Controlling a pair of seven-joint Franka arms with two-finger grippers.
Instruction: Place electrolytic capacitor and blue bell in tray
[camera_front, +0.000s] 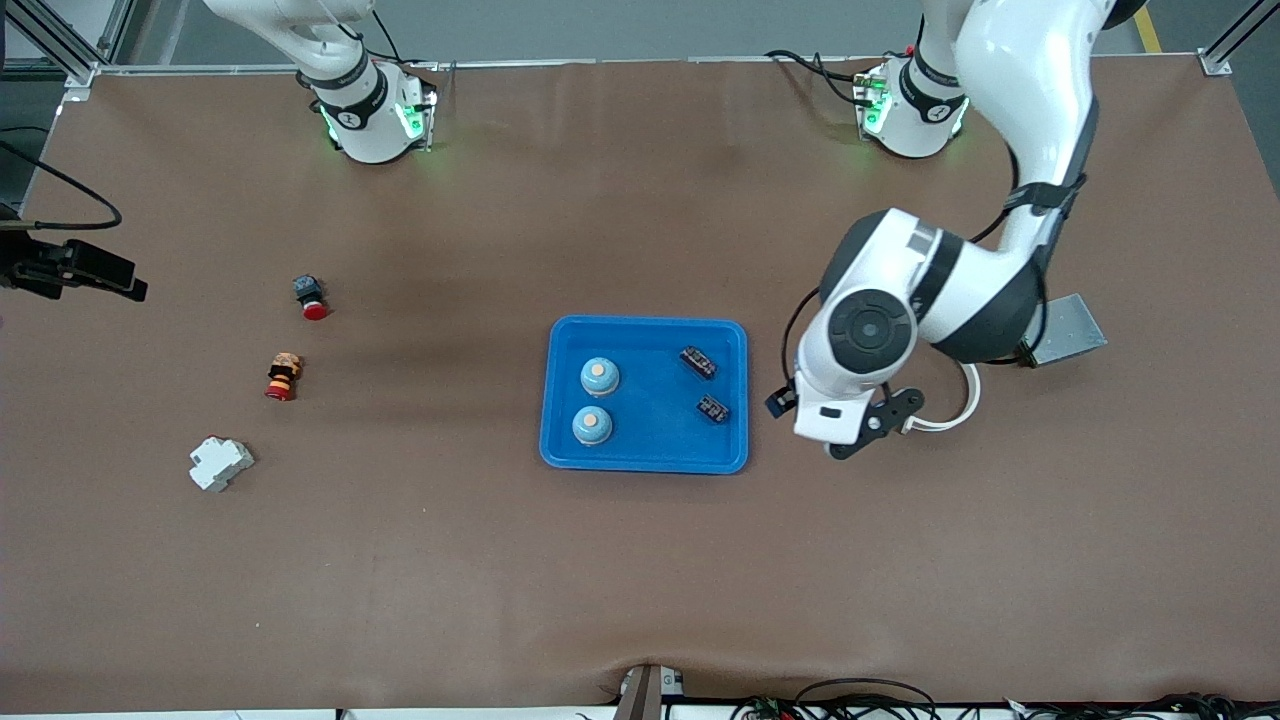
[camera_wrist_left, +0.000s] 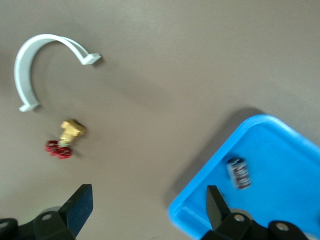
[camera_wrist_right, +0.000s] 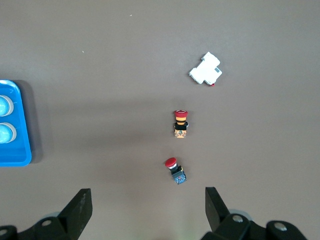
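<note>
Front view shows the blue tray (camera_front: 645, 330) in the middle of the counter (camera_front: 640, 560), with two blue bells (camera_front: 599, 375) and two small dark capacitors (camera_front: 698, 362) lying inside it. Left claw (camera_front: 790, 402) hangs just beside the tray, toward the left arm's end, fingers apart and empty. Right claw (camera_wrist_right: 145, 212) hovers over bare counter near two red-capped buttons (camera_wrist_right: 180, 123), fingers also apart.

Open left gripper (camera_wrist_left: 147, 207) fingers (camera_wrist_left: 80, 202) over tray (camera_wrist_left: 280, 150) corner, capacitor (camera_wrist_left: 239, 173) inside.

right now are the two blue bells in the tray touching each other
Apart. The front view shows blue tray floor between one bell and the other bell.
</note>
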